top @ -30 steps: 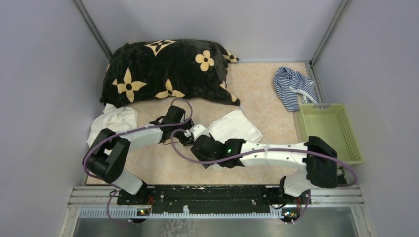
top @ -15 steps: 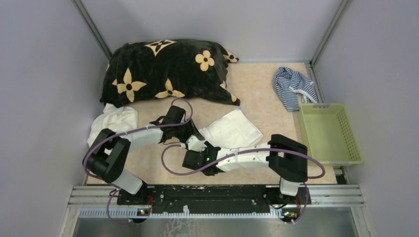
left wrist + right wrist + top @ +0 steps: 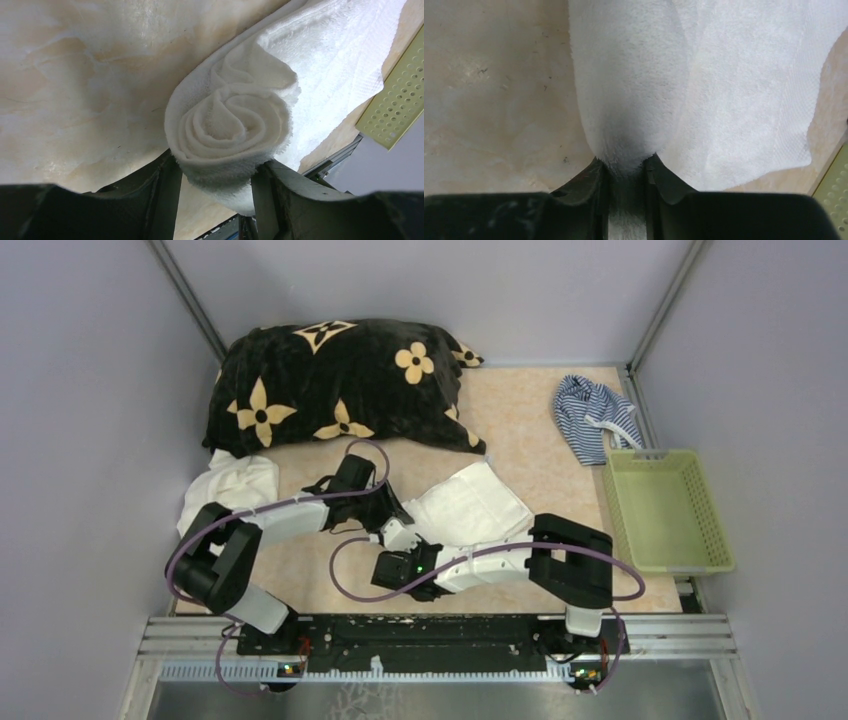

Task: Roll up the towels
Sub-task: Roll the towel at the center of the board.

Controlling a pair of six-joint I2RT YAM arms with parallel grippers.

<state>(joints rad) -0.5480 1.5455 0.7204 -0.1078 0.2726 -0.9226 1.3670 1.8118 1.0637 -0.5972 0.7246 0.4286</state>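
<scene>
Both arms have white link shells joined by black joint housings; the left arm (image 3: 262,525) and right arm (image 3: 500,560) each carry a looping purple cable. A green light glows on the right wrist. The wrist views show dark, matte, angular jaws.

- The beige, marbled tabletop (image 3: 545,455) carries everything; its bare patches show between the cloths.
- A black plush pillow with tan flowers (image 3: 340,380) lies at the far left; a crumpled white terry towel (image 3: 228,488) sits just in front of its left end.
- A second white terry towel (image 3: 470,505) lies near the middle, partly rolled at its near-left edge (image 3: 232,127).
- A blue-and-white striped garment (image 3: 590,415) lies bunched at the far right; a pale green perforated plastic basket (image 3: 665,510) sits just in front of it.
</scene>
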